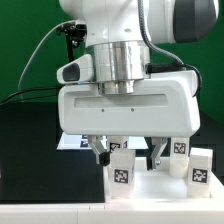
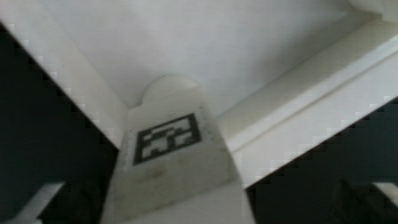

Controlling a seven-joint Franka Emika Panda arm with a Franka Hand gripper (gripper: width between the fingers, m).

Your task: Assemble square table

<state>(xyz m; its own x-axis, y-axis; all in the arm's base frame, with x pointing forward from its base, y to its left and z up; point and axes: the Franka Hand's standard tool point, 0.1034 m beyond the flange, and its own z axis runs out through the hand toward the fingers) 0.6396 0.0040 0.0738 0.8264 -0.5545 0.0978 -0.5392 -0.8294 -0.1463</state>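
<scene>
The square table's white slab (image 1: 150, 192) lies at the front of the exterior view, partly behind my hand. Four white block legs with black tags stand on it: two (image 1: 122, 171) near the exterior view's middle, one behind the other, two (image 1: 178, 150) (image 1: 201, 170) at its right. My gripper (image 1: 128, 157) hangs just above the slab with its fingers (image 1: 100, 152) wide apart, open, on either side of the first leg. In the wrist view that leg (image 2: 169, 140) stands up from the slab (image 2: 231, 40) between the fingers of my gripper (image 2: 210, 202); I see no pad touching it.
The marker board (image 1: 72, 143) lies on the black table behind the slab, at the exterior view's left. A green backdrop stands behind. The slab's raised rim (image 2: 306, 108) runs diagonally beside the leg in the wrist view.
</scene>
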